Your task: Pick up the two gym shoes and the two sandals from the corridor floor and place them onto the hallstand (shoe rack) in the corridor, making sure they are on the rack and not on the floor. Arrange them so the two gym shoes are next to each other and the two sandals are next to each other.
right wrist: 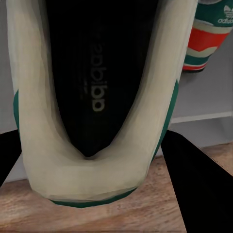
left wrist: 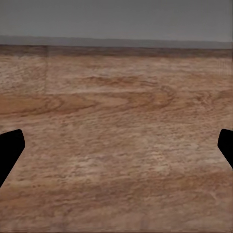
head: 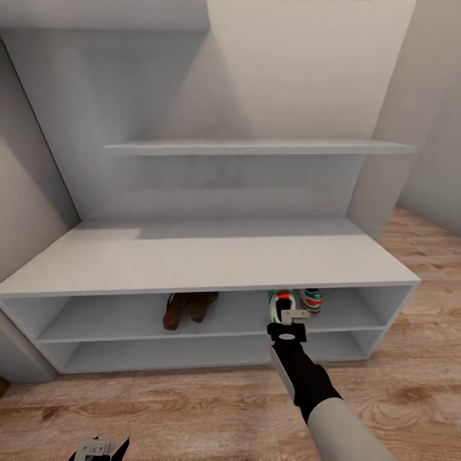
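Note:
The pale-grey hallstand (head: 192, 262) stands against the wall. Its upper open compartment holds the two dark-brown sandals (head: 189, 308), side by side. To their right lies one gym shoe (head: 312, 299) (right wrist: 209, 34), off-white with green and red. The other gym shoe (head: 280, 305) (right wrist: 92, 97) is beside it at the compartment's front edge, heel toward me. My right gripper (head: 293, 318) (right wrist: 92, 170) is shut on that heel, a black finger (right wrist: 194, 184) on each side. My left gripper (head: 96, 449) (left wrist: 116, 145) hangs open, low over the corridor floor (left wrist: 116, 97).
The lower compartment (head: 192, 353) of the hallstand holds nothing. A long upper shelf (head: 256, 148) runs across the back panel. Walls close in at the left and right. Wood flooring (head: 416, 358) spreads in front and to the right.

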